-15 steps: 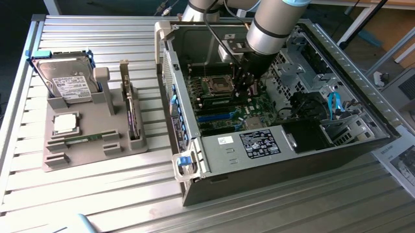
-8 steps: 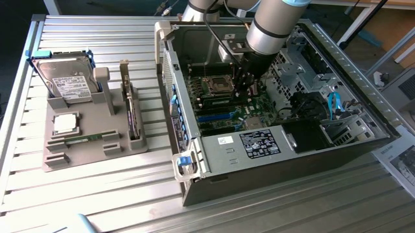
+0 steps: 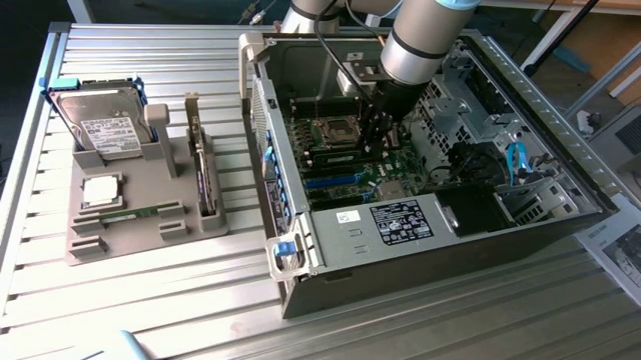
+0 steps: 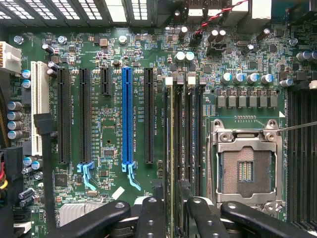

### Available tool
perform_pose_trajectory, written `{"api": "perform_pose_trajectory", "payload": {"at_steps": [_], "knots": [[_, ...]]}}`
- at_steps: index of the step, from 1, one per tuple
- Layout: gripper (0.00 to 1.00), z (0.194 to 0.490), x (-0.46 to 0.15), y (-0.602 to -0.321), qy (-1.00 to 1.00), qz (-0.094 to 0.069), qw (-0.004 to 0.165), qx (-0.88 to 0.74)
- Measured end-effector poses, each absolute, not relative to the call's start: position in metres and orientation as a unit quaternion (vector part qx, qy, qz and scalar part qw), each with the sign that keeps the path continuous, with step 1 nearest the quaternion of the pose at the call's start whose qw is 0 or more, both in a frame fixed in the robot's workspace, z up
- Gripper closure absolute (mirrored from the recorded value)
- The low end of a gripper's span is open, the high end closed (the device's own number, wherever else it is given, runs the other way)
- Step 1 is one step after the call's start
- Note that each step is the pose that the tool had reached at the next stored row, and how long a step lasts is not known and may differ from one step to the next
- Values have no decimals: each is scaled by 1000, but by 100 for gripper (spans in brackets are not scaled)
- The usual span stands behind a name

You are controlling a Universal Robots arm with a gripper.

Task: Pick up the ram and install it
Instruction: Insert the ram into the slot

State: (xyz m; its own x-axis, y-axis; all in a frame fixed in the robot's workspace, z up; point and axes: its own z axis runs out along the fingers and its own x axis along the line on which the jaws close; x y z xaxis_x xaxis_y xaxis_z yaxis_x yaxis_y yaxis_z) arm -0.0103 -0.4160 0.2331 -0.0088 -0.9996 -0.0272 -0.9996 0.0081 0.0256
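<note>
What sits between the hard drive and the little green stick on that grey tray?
A square silver chip, lying flat on the tray between hard drive and green stick, seen in the exterior view.

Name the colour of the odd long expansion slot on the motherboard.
Blue; the expansion slot shows best in the wrist view.

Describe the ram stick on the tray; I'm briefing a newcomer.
On the grey tray at the exterior view's left, look just below the square silver processor chip. The ram stick lies there: thin, narrow and green, unlike the upright dark expansion card.
</note>
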Motion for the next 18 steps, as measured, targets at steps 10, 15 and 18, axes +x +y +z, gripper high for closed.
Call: {"api": "perform_pose_trajectory", "payload": {"at_steps": [10, 15, 18], "knots": [[75, 242, -10, -416, 710, 19, 1, -704], [75, 255, -10, -416, 710, 19, 1, -704], [75, 264, -10, -416, 710, 19, 1, -704]]}}
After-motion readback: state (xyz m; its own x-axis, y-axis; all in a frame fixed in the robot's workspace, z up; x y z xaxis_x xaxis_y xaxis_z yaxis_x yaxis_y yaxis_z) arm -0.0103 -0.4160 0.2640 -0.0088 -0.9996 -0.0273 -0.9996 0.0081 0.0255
